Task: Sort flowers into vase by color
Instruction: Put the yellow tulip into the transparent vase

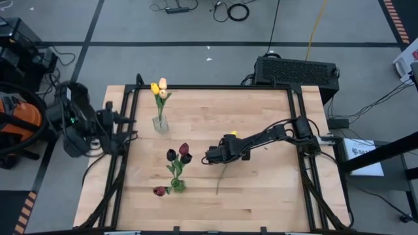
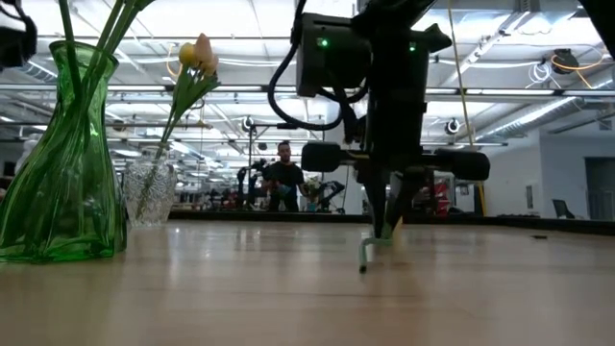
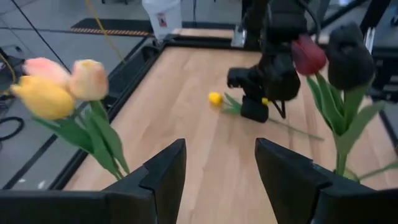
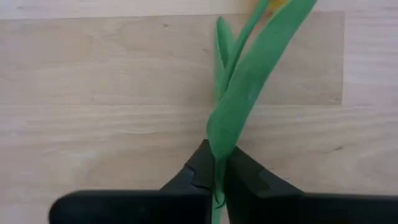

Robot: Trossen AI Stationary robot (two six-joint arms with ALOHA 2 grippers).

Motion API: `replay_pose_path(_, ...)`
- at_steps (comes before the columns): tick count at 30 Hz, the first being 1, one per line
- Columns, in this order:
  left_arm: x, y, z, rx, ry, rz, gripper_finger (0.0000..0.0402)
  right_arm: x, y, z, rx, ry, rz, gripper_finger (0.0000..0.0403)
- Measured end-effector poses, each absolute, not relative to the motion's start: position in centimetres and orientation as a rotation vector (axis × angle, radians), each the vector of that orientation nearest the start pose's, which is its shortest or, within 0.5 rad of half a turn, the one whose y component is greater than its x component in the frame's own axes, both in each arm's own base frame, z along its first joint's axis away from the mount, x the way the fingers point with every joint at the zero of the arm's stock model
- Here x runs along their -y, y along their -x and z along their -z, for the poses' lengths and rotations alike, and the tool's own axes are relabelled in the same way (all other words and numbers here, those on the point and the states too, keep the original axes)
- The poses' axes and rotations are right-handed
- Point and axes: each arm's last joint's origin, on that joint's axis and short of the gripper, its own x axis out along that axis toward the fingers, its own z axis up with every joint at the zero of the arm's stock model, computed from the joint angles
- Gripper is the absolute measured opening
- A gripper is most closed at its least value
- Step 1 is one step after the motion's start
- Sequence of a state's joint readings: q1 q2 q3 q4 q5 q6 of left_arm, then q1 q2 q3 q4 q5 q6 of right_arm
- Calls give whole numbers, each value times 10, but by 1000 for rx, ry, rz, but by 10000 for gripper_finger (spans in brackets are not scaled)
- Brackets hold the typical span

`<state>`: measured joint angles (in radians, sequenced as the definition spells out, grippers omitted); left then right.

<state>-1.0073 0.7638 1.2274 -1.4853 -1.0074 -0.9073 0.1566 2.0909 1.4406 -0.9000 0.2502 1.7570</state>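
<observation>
A yellow tulip lies on the wooden table [image 1: 261, 189], its head [image 1: 233, 134] toward the far side and its stem end [image 1: 217, 192] toward the near side. My right gripper [image 1: 221, 158] stands over its middle, shut on the stem. At the far left a clear vase [image 1: 160, 123] holds yellow and cream-peach tulips [image 1: 159, 86]. A green vase [image 1: 177, 185] holds dark red tulips [image 1: 180, 154]; one dark red head [image 1: 159, 191] droops to its left. My left gripper [image 3: 221, 174] is open at the table's left edge, holding nothing. My right gripper pinches the yellow tulip's green stem and leaf base [image 4: 219, 152] between its two fingertips [image 4: 194, 176], about halfway along the stem. The fingers come from above, pointing down, and lie across the stem. The stem's near end [image 2: 363, 263] rests on the table, as does the head [image 3: 215, 98].
A black frame [image 1: 215, 87] runs around the tabletop. The two vases stand in the left half. Bare wood lies at the right and near side. In the low view a person [image 2: 282, 179] shows far behind the table.
</observation>
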Motion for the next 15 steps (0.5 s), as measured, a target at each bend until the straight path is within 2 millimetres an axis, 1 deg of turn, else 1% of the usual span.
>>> replay_pose_path(3, 31, -49, -380, -449, 60, -227, 200, -51, -376, -152, -913, -1030, 1278, 9)
replay_pose_path(8, 21, -43, -382, -412, 94, -234, 200, -44, -367, -205, -744, -936, 1187, 4)
replay_pose_path(11, 20, -43, -383, -386, 88, -255, 200, -40, -357, -235, -656, -851, 1140, 4)
replay_pose_path(15, 22, -45, -385, -327, 109, -291, 200, -34, -339, -278, -536, -685, 1080, 4)
